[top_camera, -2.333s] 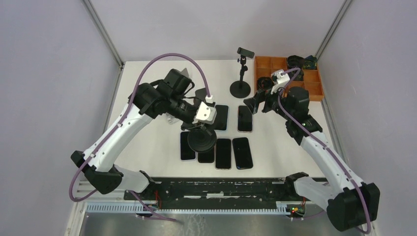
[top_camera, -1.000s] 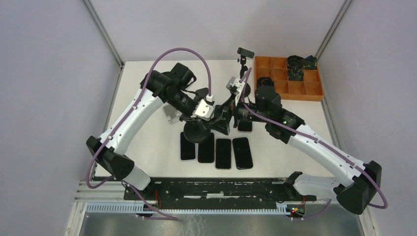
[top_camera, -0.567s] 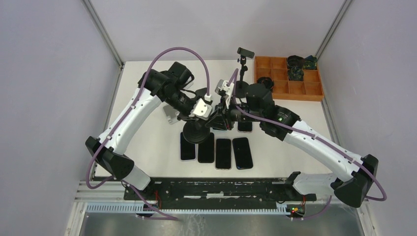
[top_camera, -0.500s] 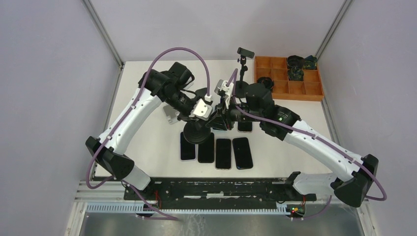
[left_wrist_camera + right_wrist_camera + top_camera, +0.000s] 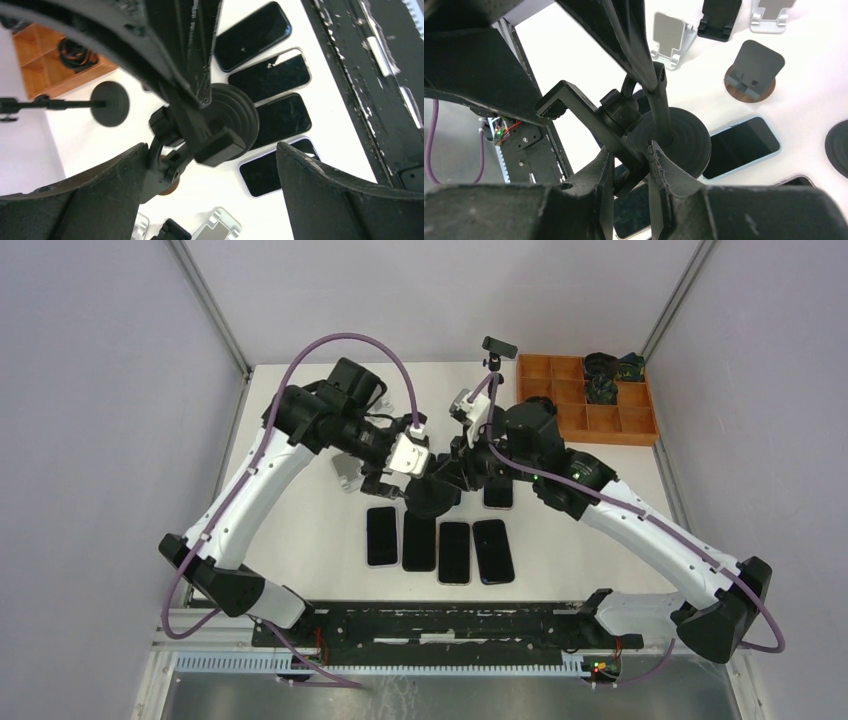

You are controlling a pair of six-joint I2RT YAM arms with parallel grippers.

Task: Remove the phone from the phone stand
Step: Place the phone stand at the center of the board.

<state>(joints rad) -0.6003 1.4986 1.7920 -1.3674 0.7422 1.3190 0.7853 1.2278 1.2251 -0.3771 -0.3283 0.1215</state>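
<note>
Grey walls box in the white table [image 5: 320,540] where your two arms meet over its middle. Your right gripper [image 5: 630,160] has its jaws drawn close, pinching the black phone stand [image 5: 432,498] up near its clamp head. The right wrist view shows the clamp's bracket running down into the narrow gap between the fingers [image 5: 596,175]. The stand is tilted, its round base over the far ends of a row of four phones [image 5: 454,552] lying flat and screen-up toward the table's front edge. You cannot tell from these views whether the base touches them. A fifth phone [image 5: 498,495] lies flat just behind the row, to the right of the base. Your left gripper [image 5: 212,146] sits just left of the stand with its jaws spread wide, one of its fingers [image 5: 90,195] on either side of the clamp and clear of it. At the back, a second tall stand [image 5: 499,345] stands upright beside a wooden tray [image 5: 620,438] in the far right corner. A small silver desk stand [image 5: 345,468] sits under your left arm.
</note>
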